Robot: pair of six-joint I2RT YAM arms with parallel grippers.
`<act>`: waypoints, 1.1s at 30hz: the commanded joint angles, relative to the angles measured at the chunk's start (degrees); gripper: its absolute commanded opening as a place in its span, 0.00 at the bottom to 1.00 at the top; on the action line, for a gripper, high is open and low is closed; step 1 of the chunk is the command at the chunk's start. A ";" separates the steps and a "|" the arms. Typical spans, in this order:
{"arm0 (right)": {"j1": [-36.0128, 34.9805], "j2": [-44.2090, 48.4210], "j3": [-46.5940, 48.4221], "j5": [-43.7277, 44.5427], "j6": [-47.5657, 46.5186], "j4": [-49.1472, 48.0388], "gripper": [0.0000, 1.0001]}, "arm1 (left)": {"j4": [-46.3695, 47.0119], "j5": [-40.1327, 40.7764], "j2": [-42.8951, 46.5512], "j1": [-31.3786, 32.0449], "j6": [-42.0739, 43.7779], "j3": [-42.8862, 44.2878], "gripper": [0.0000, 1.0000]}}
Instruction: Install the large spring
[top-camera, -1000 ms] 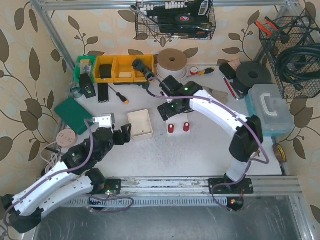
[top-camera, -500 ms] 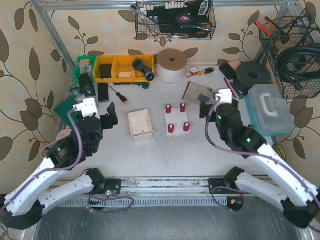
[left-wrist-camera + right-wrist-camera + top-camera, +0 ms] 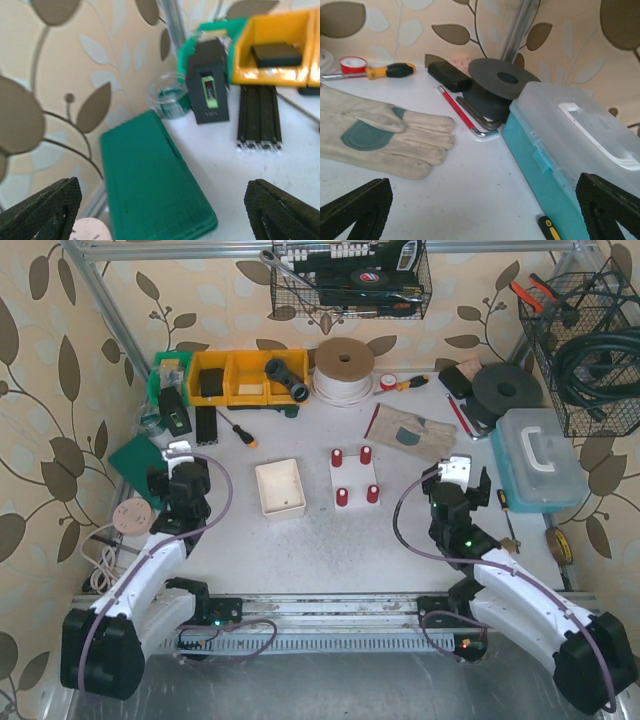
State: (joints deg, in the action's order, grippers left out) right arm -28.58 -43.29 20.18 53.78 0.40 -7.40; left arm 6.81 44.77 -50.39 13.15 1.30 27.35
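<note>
On the table (image 3: 300, 540), the left gripper (image 3: 165, 207) and right gripper (image 3: 485, 205) are held wide of the central plate (image 3: 353, 476), jaws spread and empty, likely to leave it unobstructed. 4 red posts (image 3: 341, 498) are seated on the plate; the large spring cannot be made out.

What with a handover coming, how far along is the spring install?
Done: nothing visible; no large spring shows on the white plate with red posts. In hand: nothing; the left tool and right tool are both open and empty, off at the sides. Left: locating the spring, picking it up and fitting it.
</note>
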 commanded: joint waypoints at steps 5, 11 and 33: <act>9.85 -7.39 -11.69 -7.14 -5.52 -28.98 1.00 | 33.43 -9.30 -15.76 -2.10 8.66 -10.53 0.92; 12.14 -21.13 -11.78 -12.61 -9.58 -44.06 1.00 | 36.21 -14.68 -20.21 -3.21 10.36 -8.20 0.92; 21.28 -43.30 -3.78 -31.08 -8.91 -51.19 1.00 | 37.27 -35.66 -36.11 -11.47 3.67 -5.41 0.93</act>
State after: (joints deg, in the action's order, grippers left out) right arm -7.57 -87.20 14.41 24.80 -10.70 -63.00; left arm 44.36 14.70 -87.00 3.62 7.40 18.90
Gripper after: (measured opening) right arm 0.992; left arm 0.925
